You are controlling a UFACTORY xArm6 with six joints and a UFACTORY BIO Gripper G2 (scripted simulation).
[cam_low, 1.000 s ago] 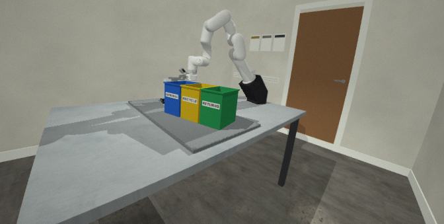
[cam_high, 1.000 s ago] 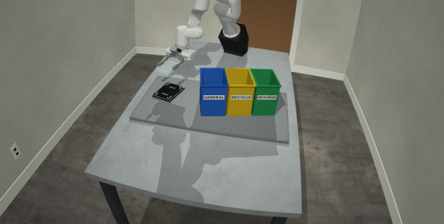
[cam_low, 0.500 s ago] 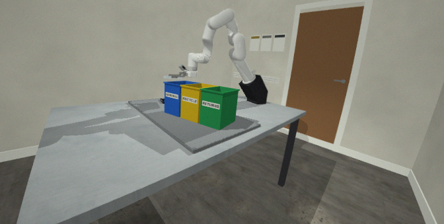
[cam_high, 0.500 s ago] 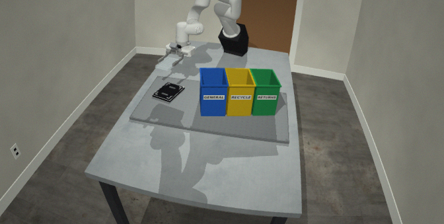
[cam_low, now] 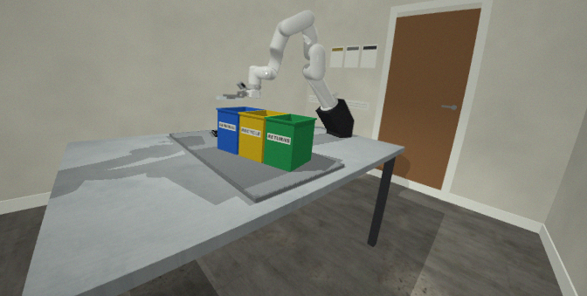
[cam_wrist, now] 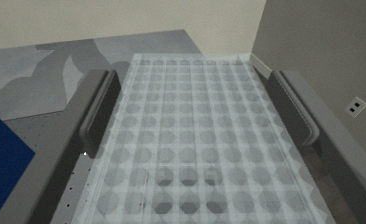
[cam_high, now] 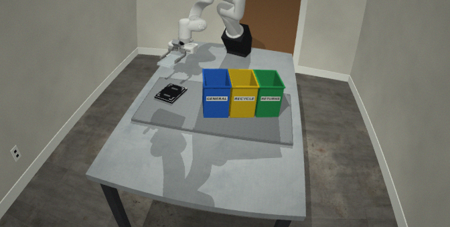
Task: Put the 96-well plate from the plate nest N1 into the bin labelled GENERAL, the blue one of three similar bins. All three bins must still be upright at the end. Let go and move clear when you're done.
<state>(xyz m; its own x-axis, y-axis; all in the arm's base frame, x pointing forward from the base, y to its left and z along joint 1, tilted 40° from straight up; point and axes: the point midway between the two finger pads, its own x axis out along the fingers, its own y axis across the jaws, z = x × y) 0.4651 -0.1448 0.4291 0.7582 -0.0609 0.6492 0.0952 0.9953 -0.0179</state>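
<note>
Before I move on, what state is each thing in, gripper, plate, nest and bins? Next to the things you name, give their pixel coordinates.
Gripper (cam_high: 171, 57) (cam_low: 224, 96) (cam_wrist: 199, 112): shut on the plate, raised
96-well plate (cam_high: 170, 59) (cam_low: 220, 97) (cam_wrist: 186, 115): held, roughly level
Plate nest (cam_high: 171, 93): empty
Blue bin (cam_high: 216, 106) (cam_low: 227, 138) (cam_wrist: 4, 165): upright, open-topped
Yellow bin (cam_high: 242, 107) (cam_low: 252, 145): upright, open-topped
Green bin (cam_high: 268, 108) (cam_low: 284, 151): upright, open-topped
</note>
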